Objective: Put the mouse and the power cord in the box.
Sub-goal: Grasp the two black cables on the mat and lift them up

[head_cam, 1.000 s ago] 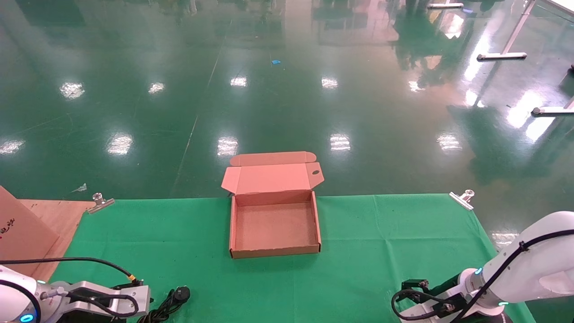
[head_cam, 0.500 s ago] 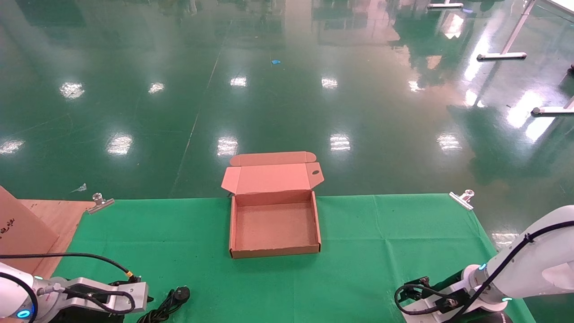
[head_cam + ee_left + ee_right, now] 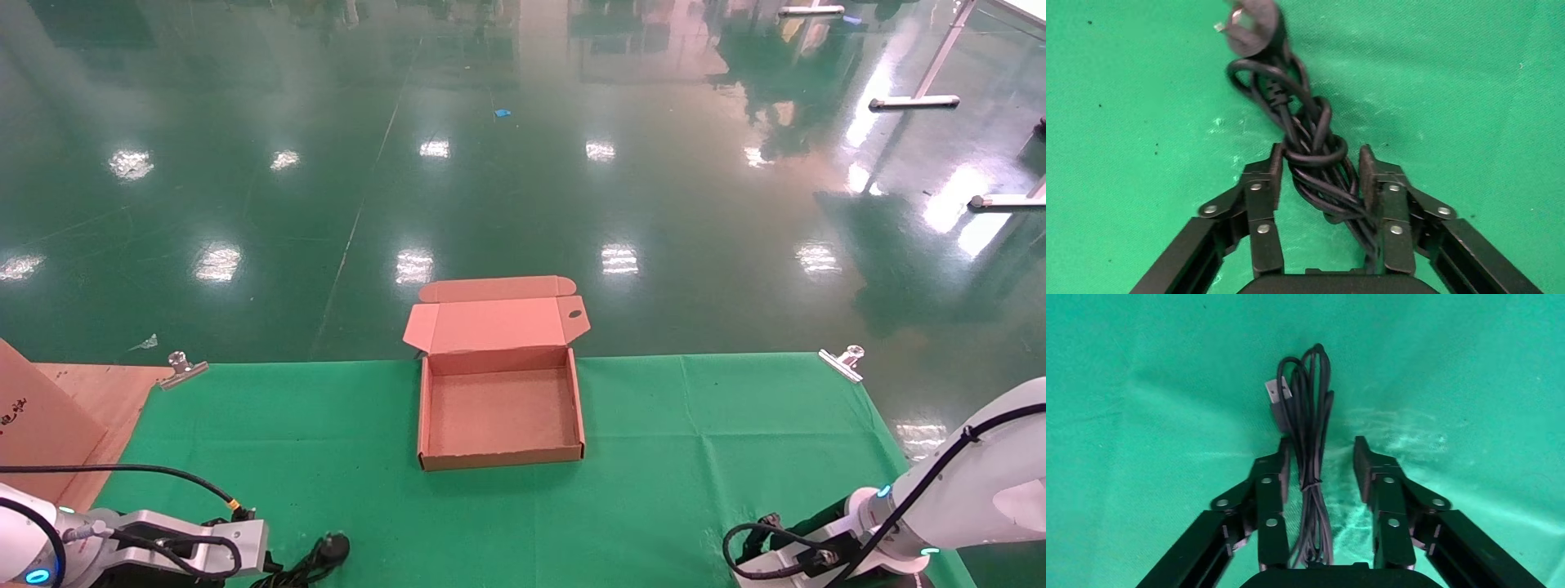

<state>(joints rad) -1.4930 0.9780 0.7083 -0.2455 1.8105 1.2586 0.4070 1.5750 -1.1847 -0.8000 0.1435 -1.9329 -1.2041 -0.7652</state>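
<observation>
Power cord: coiled bundle lying on the green cloth, its waist between the two pads of the left gripper, plug out beyond the fingertips. The fingers are spread, with a gap on each side of the bundle; nothing is gripped yet. Advice: close squarely on the tied waist, where the strands are gathered, so no loop slips free on lifting.

Mouse: body not visible. Only its thin cable, folded in a hank with a USB plug, lies between the spread fingers of the right gripper, nearer one pad than the other. Advice: centre before closing.

Box: open and empty, lid back, well ahead of both grippers, midway between them. Lift each load clear of its front wall.
</observation>
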